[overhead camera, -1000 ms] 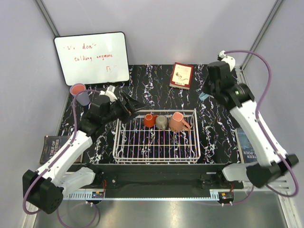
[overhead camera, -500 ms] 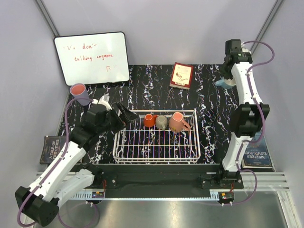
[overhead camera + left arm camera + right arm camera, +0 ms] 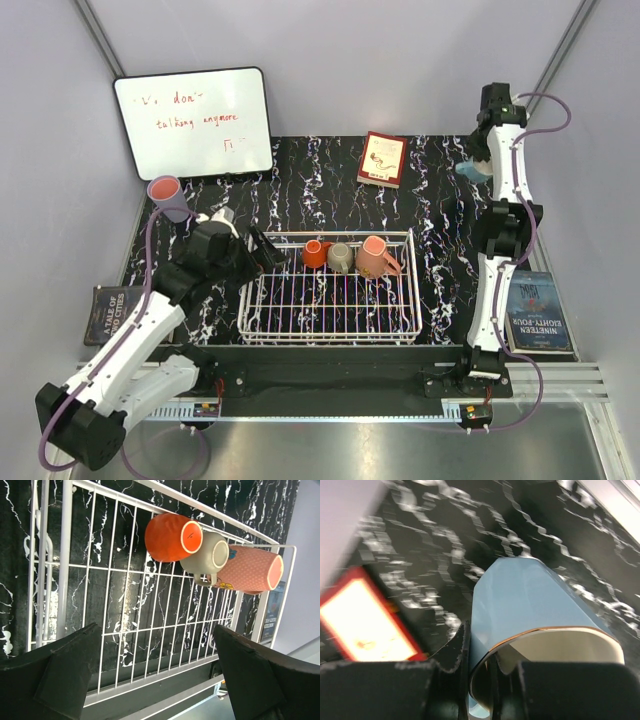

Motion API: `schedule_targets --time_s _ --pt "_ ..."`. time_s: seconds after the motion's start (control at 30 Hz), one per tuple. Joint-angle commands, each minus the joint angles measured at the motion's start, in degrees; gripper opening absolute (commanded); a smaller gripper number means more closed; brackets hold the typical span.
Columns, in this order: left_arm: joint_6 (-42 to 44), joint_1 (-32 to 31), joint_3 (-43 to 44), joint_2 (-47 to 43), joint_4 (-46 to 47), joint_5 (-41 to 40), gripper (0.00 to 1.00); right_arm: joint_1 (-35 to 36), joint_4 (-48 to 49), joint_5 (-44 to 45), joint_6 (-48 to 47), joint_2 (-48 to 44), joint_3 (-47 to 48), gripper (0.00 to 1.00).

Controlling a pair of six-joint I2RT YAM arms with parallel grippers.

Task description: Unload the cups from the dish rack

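Left end effector (image 3: 157,677), fingers spread wide and empty, sits at the dish rack's (image 3: 330,335) far left corner. To its right, along the rack's far side, lie the orange-red cup (image 3: 172,536), grey-olive cup (image 3: 209,555) and salmon-pink cup (image 3: 250,572). The left arm is nearer these. The right end effector (image 3: 480,680) grips the light blue cup (image 3: 530,605) at the desk's (image 3: 330,190) far right corner.

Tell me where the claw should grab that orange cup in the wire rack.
Probably across its round body, coming from the left. The orange cup ends the row, with bare dish rack on that side, where the open left claw faces it; the grey mug crowds its right side.
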Motion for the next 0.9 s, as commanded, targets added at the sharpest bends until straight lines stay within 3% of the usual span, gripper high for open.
schedule_targets --time_s 0.0,0.4,0.87 --pt "1.9 -0.2 0.1 1.2 0.1 -1.5 0.99 -0.3 -0.5 5.2 0.4 -4.4 -5.2 0.0" --pt "2.7 -0.2 2.3 8.7 0.2 0.0 0.99 -1.5 -4.5 7.1 0.8 -3.3 -10.3 0.0" --pt "3.7 -0.2 2.4 8.0 0.3 0.0 0.99 -1.8 0.0 2.3 -0.5 -3.2 -17.7 0.0"
